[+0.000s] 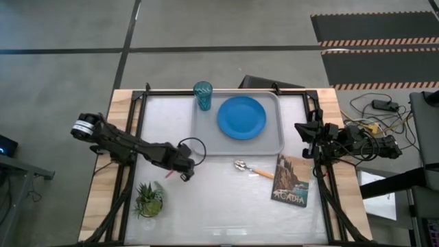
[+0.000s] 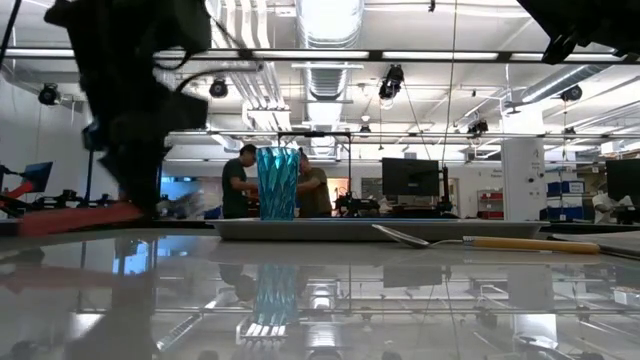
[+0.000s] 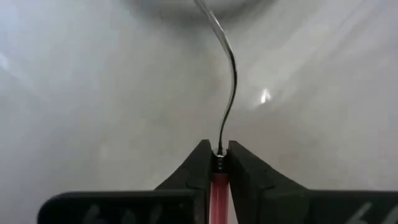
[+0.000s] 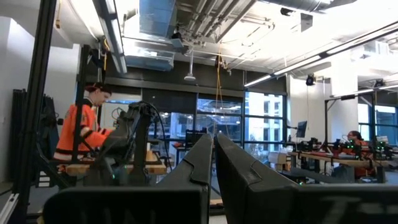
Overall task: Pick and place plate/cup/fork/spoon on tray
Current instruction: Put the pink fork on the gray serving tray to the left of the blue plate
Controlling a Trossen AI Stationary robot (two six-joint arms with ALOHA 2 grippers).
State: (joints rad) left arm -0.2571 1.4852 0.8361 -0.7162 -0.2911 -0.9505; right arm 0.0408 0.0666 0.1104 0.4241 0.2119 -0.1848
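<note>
**Left end effector clamps the fork over a glossy surface; plate and cup sit on the tray**

The pale, glossy surface [image 1: 226,199] mirrors ceiling lights and lies inside a light wooden frame. At its far middle rests the large light grey rectangular plastic tray [image 1: 274,147], carrying the round flat bright blue plate [image 1: 241,116] right of centre and the small teal-blue translucent patterned cup [image 1: 202,95] upright at its far left corner.

The left end effector [image 1: 184,171] hangs left of centre, just off the tray's near left corner, its fingers [image 3: 198,167] closed on the slim pink-red-handled fork [image 3: 219,186], whose metal part curves out ahead of them.

The slim spoon [image 1: 252,169] with a silver bowl and orange handle lies on the surface just near of the tray. Right of it lies a dark picture book [image 1: 291,180]; a small potted green plant [image 1: 149,199] stands at the near left.

The right end effector [image 1: 302,132] waits at the right edge, fingers [image 4: 194,163] pressed together on nothing.

Behind is an open workshop with exposed ducts, monitors, benches and a person in orange [image 4: 81,134].
</note>
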